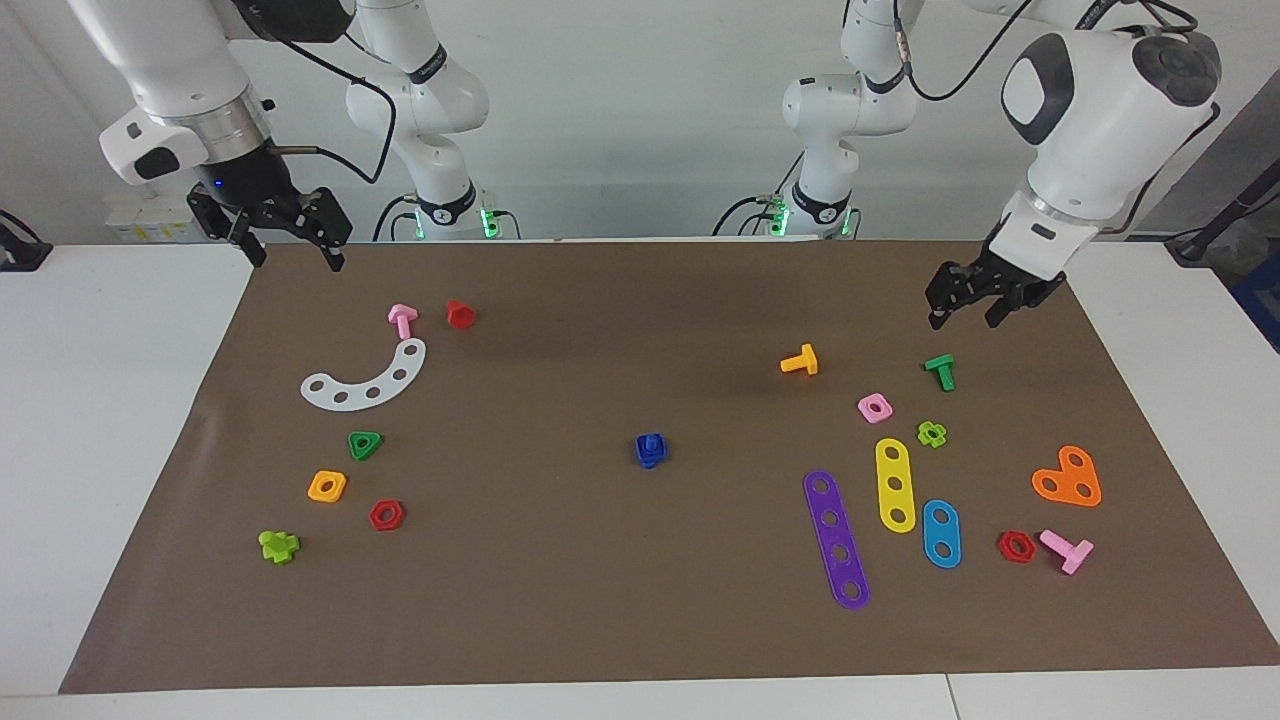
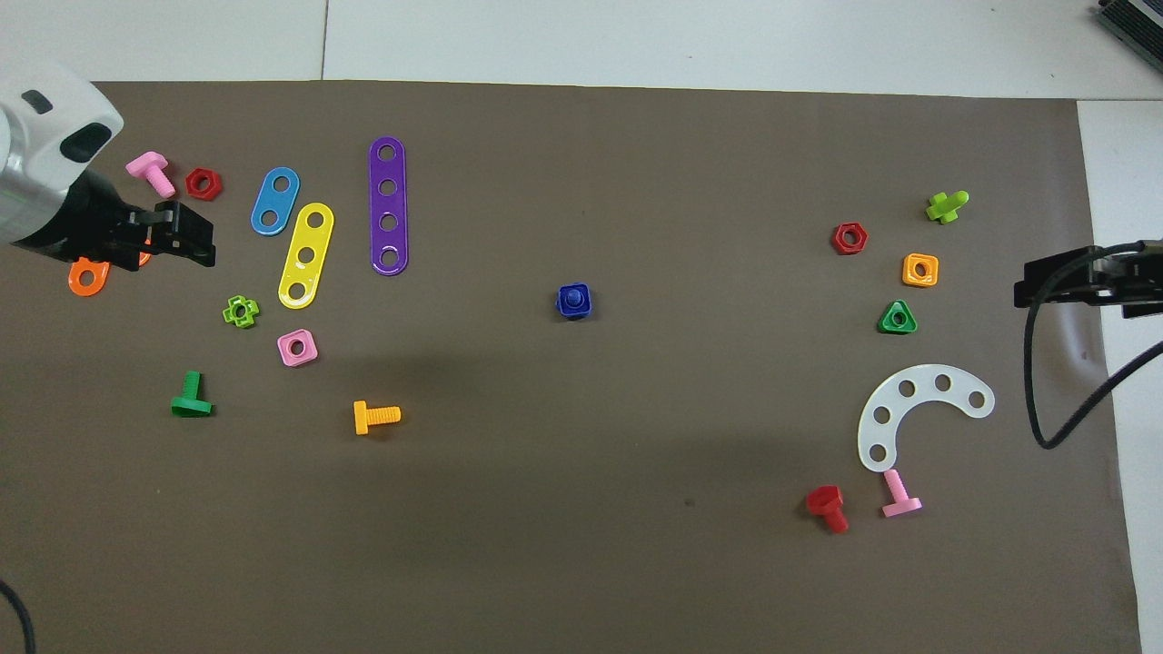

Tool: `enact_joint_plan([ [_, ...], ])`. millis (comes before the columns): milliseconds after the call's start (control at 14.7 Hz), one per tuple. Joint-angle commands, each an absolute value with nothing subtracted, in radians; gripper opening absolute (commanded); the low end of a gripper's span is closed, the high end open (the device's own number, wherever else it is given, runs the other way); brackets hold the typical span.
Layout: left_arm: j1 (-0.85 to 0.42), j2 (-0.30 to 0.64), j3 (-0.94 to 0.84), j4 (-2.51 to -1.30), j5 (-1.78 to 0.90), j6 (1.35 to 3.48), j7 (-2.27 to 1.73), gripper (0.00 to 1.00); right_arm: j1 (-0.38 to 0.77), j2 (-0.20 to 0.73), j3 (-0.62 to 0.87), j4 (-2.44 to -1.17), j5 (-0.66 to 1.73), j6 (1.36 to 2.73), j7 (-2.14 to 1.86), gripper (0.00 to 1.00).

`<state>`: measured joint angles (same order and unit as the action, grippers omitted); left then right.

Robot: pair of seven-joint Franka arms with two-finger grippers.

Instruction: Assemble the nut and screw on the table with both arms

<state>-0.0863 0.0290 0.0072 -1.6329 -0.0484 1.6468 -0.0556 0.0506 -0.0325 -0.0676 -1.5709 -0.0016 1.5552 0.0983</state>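
Left claw (image 1: 965, 312) raised and open, right claw (image 1: 290, 250) raised and open, blue nut (image 1: 651, 452) threaded on screw (image 1: 652, 440), mid-mat

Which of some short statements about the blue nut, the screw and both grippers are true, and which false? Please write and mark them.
1. The nut sits on the screw at mid-mat. True.
2. The left gripper holds the nut. False: it is empty, up over the mat's left-arm end.
3. The right gripper is open. True.
4. The pink nut touches the blue nut. False: they lie well apart.
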Motion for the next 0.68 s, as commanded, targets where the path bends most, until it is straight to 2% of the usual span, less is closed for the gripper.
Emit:
enact_joint_plan([
  [0, -0.094, -0.077, 0.002, -1.73, -0.025, 1.652, -0.052, 0.86, 0.044, -0.055, -0.063, -1.594, 0.018, 1.563, 0.092, 1.0],
  [476, -0.101, -0.081, -0.034, -1.706, 0.048, 1.663, -0.044, 0.88, 0.043, -0.055, -0.063, -1.594, 0.018, 1.562, 0.092, 1.0],
  [612, -0.097, -0.081, -0.034, -1.707, 0.048, 1.68, -0.044, 0.92, 0.044, -0.055, -0.063, -1.594, 0.018, 1.563, 0.094, 1.0],
])
